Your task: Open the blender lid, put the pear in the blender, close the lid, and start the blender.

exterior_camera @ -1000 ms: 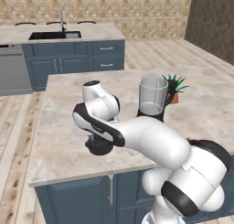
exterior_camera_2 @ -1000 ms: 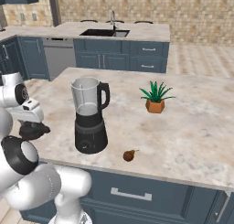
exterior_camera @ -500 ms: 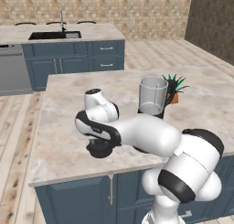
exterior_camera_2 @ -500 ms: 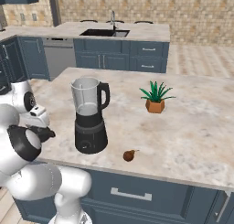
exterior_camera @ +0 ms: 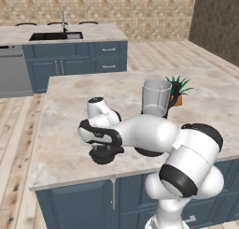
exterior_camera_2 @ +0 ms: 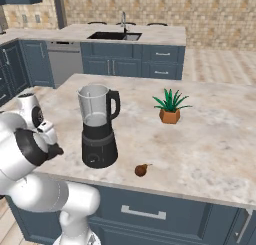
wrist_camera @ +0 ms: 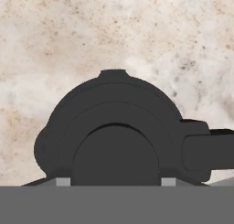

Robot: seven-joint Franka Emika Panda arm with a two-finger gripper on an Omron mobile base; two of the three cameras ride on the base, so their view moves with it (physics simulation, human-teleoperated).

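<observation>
Claw (exterior_camera: 103, 154) around blender lid (wrist_camera: 116, 127), above counter (wrist_camera: 68, 40)

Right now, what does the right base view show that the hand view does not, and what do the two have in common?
The right base view alone gives the blender with its jar mouth uncovered, the pear lying on the counter in front of it, the potted plant farther back, and the sink counter behind. The hand view alone gives the blender lid from above, close up, with its knob and side tab, held in the tool. Both share the speckled marble island counter.
</observation>
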